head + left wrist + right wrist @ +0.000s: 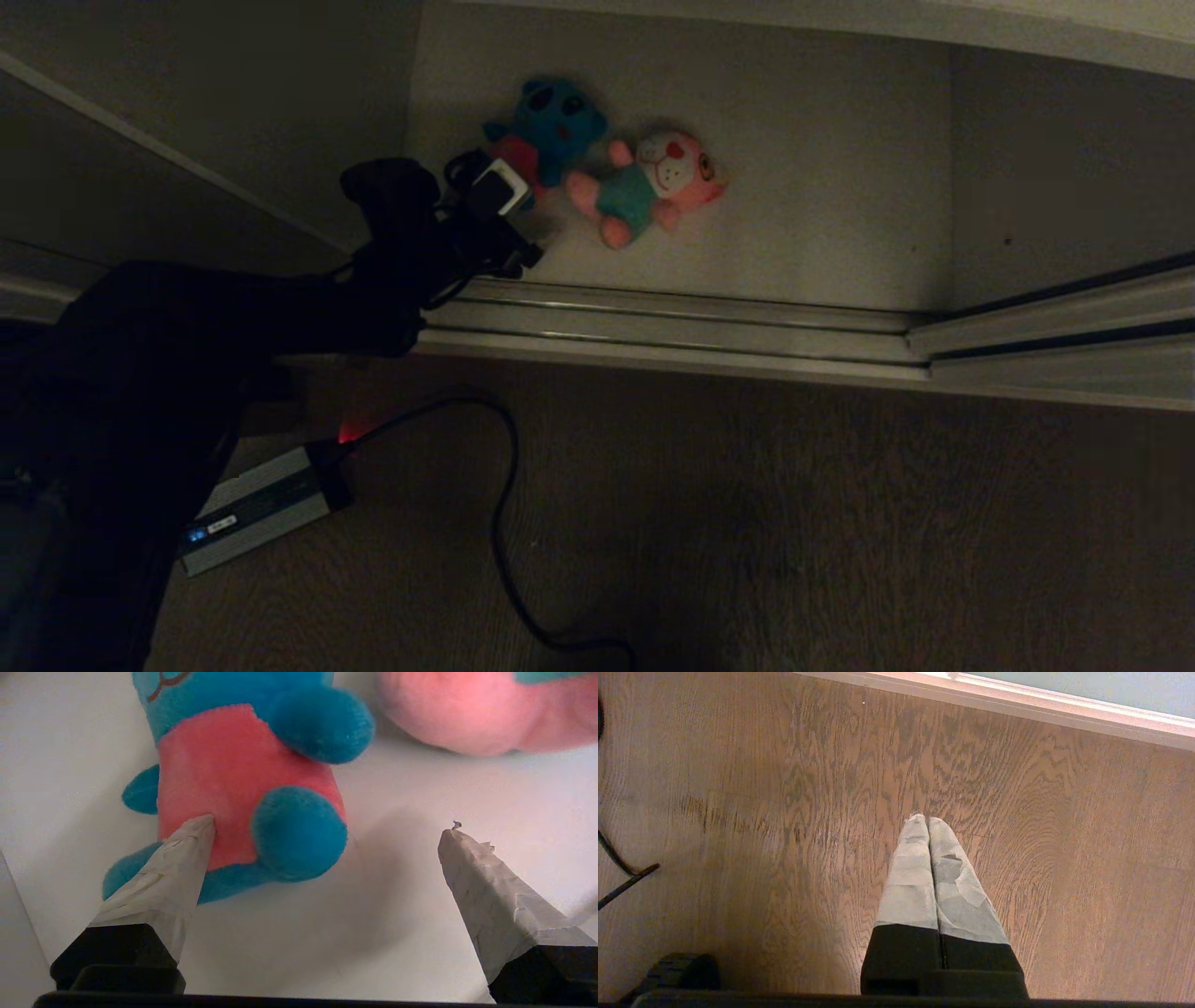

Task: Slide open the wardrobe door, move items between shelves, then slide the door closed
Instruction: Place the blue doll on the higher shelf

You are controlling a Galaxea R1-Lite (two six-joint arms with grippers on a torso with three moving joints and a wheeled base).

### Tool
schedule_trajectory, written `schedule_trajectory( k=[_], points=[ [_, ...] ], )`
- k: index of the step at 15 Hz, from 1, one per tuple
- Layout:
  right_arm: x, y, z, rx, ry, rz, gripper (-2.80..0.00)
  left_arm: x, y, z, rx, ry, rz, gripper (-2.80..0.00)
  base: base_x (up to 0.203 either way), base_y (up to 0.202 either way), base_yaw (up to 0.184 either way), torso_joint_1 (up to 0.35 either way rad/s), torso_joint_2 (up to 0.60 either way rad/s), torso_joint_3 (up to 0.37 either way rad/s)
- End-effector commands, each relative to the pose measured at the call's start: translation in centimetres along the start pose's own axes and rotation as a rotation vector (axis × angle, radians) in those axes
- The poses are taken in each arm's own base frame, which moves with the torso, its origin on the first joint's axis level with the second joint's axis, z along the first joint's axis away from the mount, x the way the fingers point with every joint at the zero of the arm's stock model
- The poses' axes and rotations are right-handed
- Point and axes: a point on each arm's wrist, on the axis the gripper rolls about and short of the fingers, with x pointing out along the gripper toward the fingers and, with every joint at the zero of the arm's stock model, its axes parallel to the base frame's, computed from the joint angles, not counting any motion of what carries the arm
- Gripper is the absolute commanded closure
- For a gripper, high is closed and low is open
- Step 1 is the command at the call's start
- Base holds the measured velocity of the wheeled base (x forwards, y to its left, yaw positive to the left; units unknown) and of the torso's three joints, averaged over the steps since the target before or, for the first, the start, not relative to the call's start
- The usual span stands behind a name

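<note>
Toys: soft teal-blue plush toy with a red belly (243, 779) and pink plush toy in a teal outfit (649, 187) lie close together on the left to middle part of the flat white shelf (822, 187).
Left gripper (327, 830): fingers spread wide, holding nothing, one tip at the blue toy's belly.
Right gripper (928, 823): fingers pressed together, empty, over the brown wood floor (784, 788).
</note>
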Motion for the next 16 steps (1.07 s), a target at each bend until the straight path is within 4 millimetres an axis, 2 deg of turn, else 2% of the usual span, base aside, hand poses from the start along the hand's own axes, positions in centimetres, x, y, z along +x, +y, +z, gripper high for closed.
schedule_trajectory(
  k=[1,3,14,16],
  points=[
    [0.0,0.0,-0.1,-0.001,0.001,0.001,0.00,0.3,-0.6,-1.0,0.001,0.007,-0.002,-2.80,0.000,0.000,0.000,0.000,0.00,0.000],
    [0.0,0.0,-0.1,-0.001,0.001,0.001,0.00,0.7,-1.8,-2.4,-0.012,0.023,0.001,-2.80,0.000,0.000,0.000,0.000,0.00,0.000],
    [0.0,0.0,-0.1,-0.001,0.001,0.001,0.00,0.7,-1.1,-1.9,-0.043,0.024,0.070,-2.80,0.000,0.000,0.000,0.000,0.00,0.000],
    [0.0,0.0,-0.1,-0.001,0.001,0.001,0.00,0.5,-0.5,-1.5,-0.054,0.017,0.087,-2.80,0.000,0.000,0.000,0.000,0.00,0.000]
  ],
)
